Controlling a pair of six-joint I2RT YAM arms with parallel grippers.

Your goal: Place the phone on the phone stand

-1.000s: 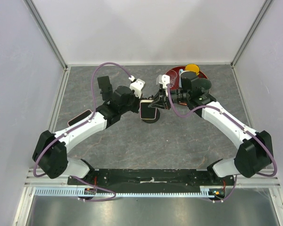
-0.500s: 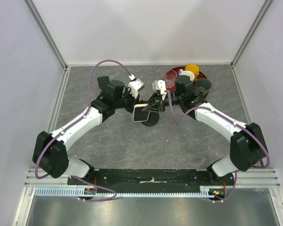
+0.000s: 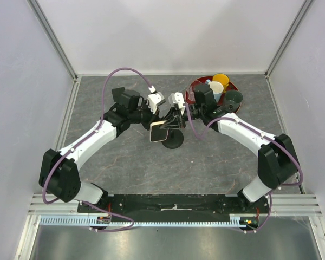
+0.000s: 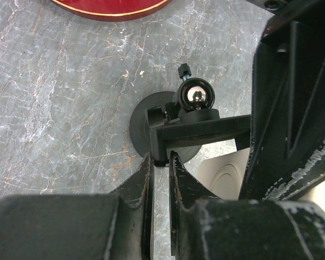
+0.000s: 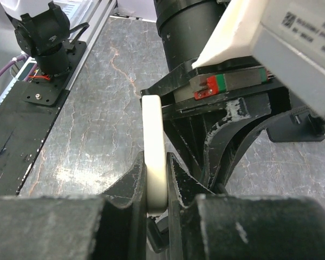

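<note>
The right gripper (image 5: 156, 187) pinches the phone (image 5: 153, 141) edge-on while the left gripper (image 4: 161, 165) clamps the phone stand (image 4: 192, 127), so slight misalignment could tip it

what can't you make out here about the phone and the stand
- Left wrist: the cream flat phone is only a pale sliver behind black hardware; the dark red tray is cut off by the top edge.
- Right wrist: the phone sits edge-on in the right gripper, so neither face shows.
- Top external: whether the phone touches the black round-based phone stand is too small and crowded to tell.
</note>
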